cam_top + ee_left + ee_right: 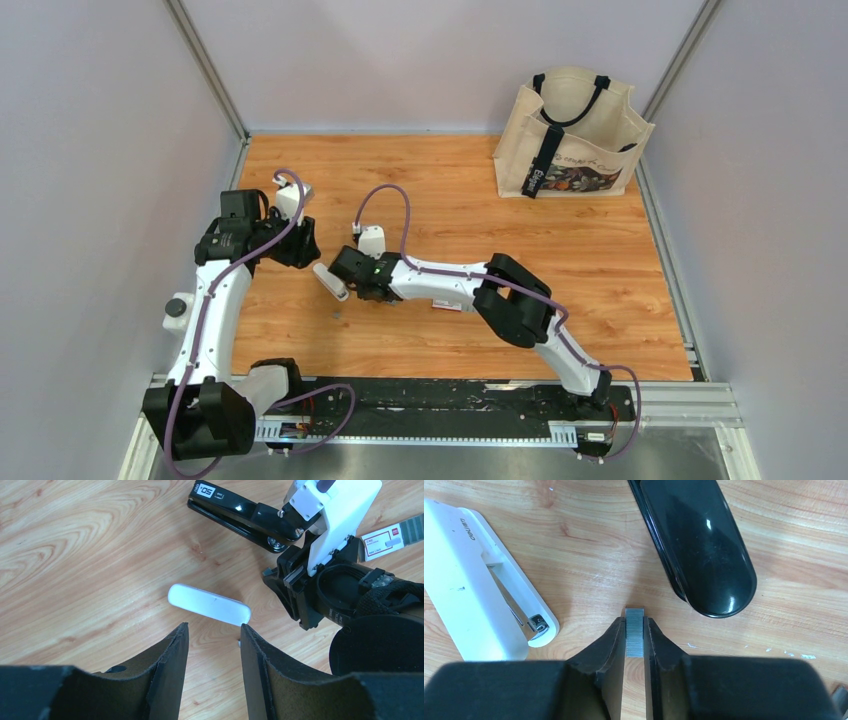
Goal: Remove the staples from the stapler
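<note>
A short grey strip of staples (634,639) lies between the fingertips of my right gripper (634,622), which is shut on it just above the wood. To its left lies a white stapler (474,580), swung open so its metal channel shows. A black stapler (696,545) lies ahead on the right. In the left wrist view the white stapler (209,604) lies just past my left gripper (214,632). That gripper stands open with only bare wood between its fingers. In the top view the two grippers, left (303,246) and right (352,272), flank the white stapler (331,281).
A small pink-and-white labelled box (385,537) lies beside the right arm's wrist. A canvas tote bag (572,135) stands at the far right of the wooden table (600,260). Grey walls close the table on three sides.
</note>
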